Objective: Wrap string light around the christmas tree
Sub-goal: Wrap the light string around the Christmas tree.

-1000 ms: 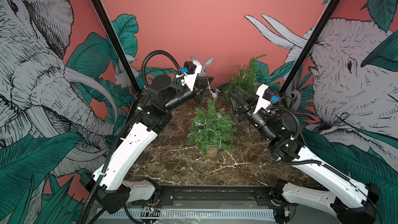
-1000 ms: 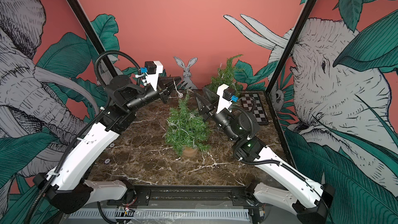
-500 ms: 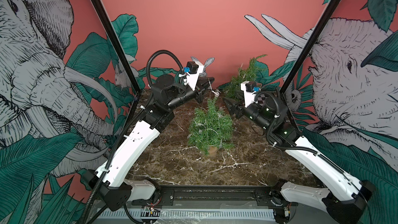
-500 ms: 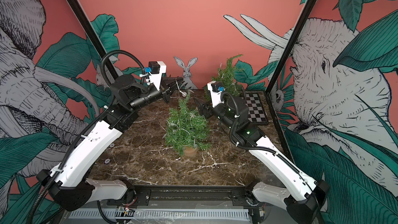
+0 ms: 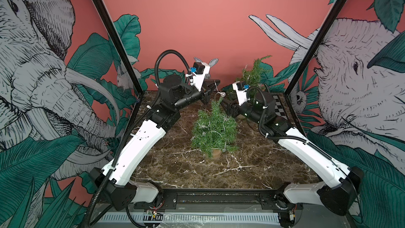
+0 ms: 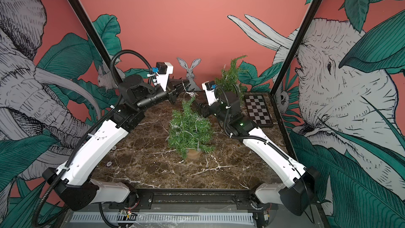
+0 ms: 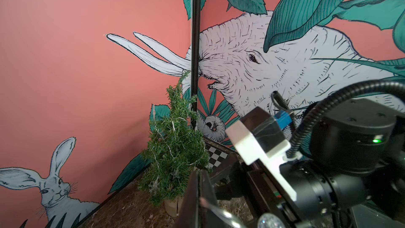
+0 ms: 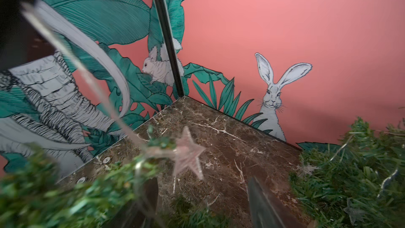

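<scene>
Over the last second my right arm has swung in and dropped, so the right tool (image 5: pixel 223 104) now sits just beside the upper part of the christmas tree (image 5: pixel 213 128), on its right flank. The right wrist view shows its jaws apart with bare desk (image 5: pixel 175 165) between them and nothing gripped. A clear star (image 8: pixel 186 150) on the strand hangs just ahead of them. The left tool (image 5: pixel 215 83) has barely shifted. It is clamped on the string light (image 5: pixel 222 94) above and just behind the tree's tip, with a short slack run drooping from it toward the tip. I read this as a handover being set up: the right side has come in to take the strand so the next turn can go around the top. Lower loops already lie across the branches, so I judge the wrap to be well along. By my count there are two arms, two tools and two small potted trees. One tree is in the middle of the desk, and a second tree (image 5: pixel 254 74), carrying its own lights, stands in the far right corner. There is one working strand and one checkerboard (image 6: pixel 258 111). The stars are too small and scattered for me to count.
</scene>
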Motion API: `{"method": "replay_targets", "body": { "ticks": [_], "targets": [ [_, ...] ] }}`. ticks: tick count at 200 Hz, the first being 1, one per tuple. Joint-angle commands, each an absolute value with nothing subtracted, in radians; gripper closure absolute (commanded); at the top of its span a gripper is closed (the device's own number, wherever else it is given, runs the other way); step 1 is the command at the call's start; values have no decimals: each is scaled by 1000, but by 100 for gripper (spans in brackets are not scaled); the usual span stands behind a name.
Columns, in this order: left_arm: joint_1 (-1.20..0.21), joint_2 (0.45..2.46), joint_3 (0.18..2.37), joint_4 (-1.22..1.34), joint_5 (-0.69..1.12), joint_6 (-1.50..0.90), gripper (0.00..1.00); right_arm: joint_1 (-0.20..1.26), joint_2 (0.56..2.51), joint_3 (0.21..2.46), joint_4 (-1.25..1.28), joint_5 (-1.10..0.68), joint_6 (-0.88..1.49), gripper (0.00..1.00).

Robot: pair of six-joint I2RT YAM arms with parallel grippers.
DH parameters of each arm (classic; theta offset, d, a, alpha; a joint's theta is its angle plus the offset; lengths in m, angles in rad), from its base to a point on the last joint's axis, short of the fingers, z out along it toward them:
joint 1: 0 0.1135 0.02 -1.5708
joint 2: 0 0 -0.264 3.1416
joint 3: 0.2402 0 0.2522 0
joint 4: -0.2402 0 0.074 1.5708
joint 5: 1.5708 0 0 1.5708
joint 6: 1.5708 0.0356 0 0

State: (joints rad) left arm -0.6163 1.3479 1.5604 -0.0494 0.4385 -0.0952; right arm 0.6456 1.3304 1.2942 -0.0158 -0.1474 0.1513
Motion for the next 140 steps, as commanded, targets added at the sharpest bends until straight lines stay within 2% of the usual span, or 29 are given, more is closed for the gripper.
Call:
{"method": "replay_targets", "body": {
  "ticks": [1,47,140],
  "targets": [
    [-614,1329,1598,-26,481,-132,100,628,1363,1343,67,-81,177,34],
    [-614,1327,1588,-16,486,-147,100,584,1421,1367,88,-48,249,35],
    [-615,1335,1605,-7,489,-182,100,540,1539,1332,218,-111,291,35]
  ]
}}
